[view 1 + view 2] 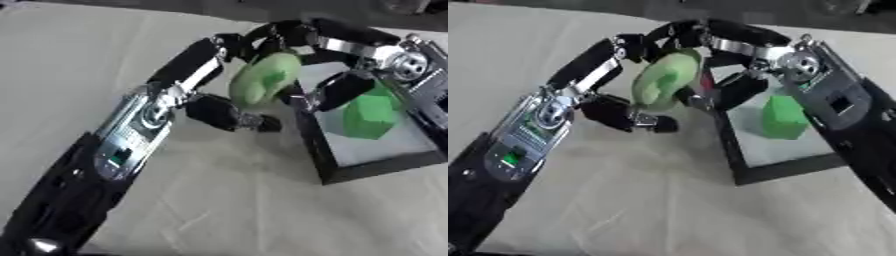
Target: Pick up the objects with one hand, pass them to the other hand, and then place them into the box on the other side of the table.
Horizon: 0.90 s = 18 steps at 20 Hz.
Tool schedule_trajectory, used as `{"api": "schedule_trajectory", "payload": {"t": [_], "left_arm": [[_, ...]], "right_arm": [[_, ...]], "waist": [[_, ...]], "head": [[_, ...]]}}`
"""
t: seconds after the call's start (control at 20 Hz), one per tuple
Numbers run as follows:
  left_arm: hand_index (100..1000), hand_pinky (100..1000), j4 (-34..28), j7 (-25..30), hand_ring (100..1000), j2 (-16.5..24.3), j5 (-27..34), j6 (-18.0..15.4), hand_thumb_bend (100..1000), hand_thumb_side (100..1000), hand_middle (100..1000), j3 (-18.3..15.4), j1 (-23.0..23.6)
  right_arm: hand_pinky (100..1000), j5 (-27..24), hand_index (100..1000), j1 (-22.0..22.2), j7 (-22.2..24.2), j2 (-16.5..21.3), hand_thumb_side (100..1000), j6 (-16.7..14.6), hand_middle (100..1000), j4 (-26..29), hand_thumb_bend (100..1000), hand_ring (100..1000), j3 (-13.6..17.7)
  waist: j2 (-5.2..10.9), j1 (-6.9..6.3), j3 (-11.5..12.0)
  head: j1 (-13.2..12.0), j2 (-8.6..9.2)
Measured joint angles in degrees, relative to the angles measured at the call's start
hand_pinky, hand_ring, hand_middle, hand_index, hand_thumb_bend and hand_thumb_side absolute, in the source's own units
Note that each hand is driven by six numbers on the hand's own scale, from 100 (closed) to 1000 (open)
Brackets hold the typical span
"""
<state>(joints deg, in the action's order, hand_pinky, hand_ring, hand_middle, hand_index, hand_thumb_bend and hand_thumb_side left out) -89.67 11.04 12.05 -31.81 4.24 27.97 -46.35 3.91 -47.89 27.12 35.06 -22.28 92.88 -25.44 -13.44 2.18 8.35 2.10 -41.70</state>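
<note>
Pale green, rounded and elongated, the soft object (pixel 662 80) hangs in the air between the two hands, above the bench (pixel 649 200) and just beside the left rim of the black box (pixel 737 165). Its long axis runs steeply, upper end tipped toward the box, lower end toward the left forearm. The left hand (pixel 206 82) has its fingers (pixel 229 114) curled round the object from the left and below. The right hand (pixel 741 60) reaches in from the right with its fingers bent over the object's upper end and far side, apparently touching it. Both hands are equally near, so the coming move seems to turn on the left hand letting go. A darker green block (pixel 372 115) already lies inside the box.
</note>
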Motion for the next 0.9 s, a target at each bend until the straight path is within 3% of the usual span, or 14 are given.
{"api": "schedule_trajectory", "payload": {"t": [0.5,0.9], "left_arm": [[842,800,0.0,0.5,807,0.1,-1.5,-0.1,1000,776,754,0.1,0.4],[834,792,0.1,-1.9,799,1.3,-5.0,3.2,1000,777,746,-0.2,1.4]], "right_arm": [[895,-0.1,683,0.1,-0.1,0.2,208,0.4,899,0.0,100,821,0.1],[894,-0.3,679,1.1,-1.0,1.5,211,1.0,899,0.2,100,820,0.8]], "waist": [[0.0,0.0,-0.2],[0.0,0.0,-1.0]], "head": [[0.1,0.0],[0.1,0.0]]}}
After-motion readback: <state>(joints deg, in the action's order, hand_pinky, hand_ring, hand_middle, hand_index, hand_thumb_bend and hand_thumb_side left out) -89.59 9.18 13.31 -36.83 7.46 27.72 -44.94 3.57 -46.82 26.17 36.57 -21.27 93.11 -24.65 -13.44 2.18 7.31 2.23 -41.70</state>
